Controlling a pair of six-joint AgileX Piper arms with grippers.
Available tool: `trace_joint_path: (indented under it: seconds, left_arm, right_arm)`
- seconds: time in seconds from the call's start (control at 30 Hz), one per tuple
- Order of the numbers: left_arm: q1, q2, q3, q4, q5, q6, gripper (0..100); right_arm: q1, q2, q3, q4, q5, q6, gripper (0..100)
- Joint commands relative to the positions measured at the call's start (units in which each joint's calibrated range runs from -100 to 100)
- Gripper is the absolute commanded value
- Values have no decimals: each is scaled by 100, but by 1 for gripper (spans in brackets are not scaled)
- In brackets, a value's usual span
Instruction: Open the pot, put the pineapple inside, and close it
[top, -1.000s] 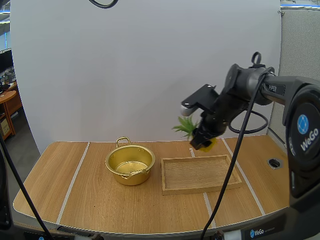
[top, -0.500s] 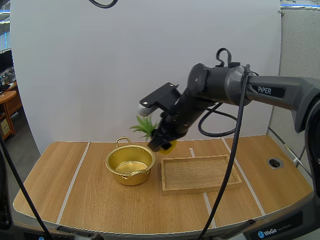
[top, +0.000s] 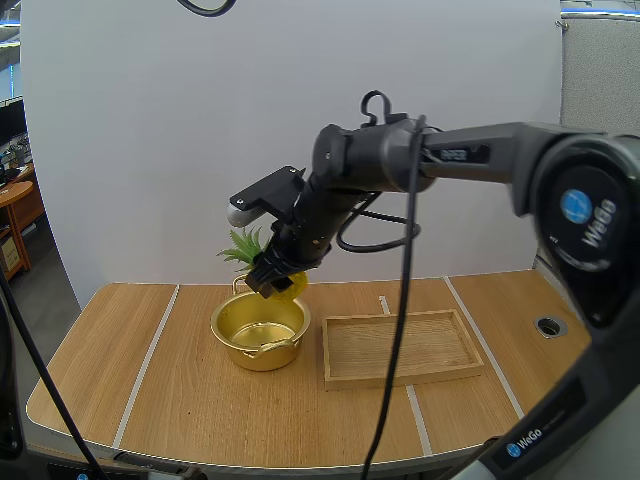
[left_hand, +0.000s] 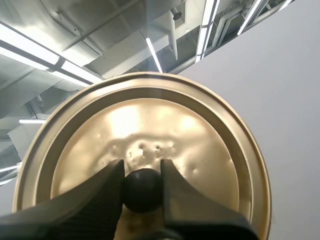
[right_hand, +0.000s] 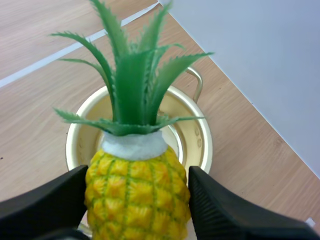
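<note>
The gold pot stands open on the table, left of the wooden tray. My right gripper is shut on the yellow pineapple, holding it tilted just above the pot's far rim, its green crown pointing left. In the right wrist view the pineapple sits between my fingers with the pot right beneath it. In the left wrist view my left gripper is shut on the black knob of the gold lid, held up in the air.
A shallow wooden tray lies to the right of the pot. White tape lines run across the tabletop. A round cable hole sits near the table's right edge.
My right arm has swung left with the pineapple, from over the tray's far edge to above the pot's far rim.
</note>
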Motion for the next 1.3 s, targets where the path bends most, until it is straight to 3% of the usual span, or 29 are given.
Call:
trace_joint_path:
  seconds: [0.0, 0.87, 1.27]
  left_arm:
    - [-10, -24, -39, 2, -185, -35, 0]
    - [-10, -24, -39, 2, -185, -35, 0]
    - [-10, -24, -39, 2, -185, -35, 0]
  right_arm:
    - [6, 211, -182, 46, 6, 30, 0]
    - [153, 1872, -434, 170, -452, -40, 0]
    - [153, 2257, -434, -210, -410, 236, 0]
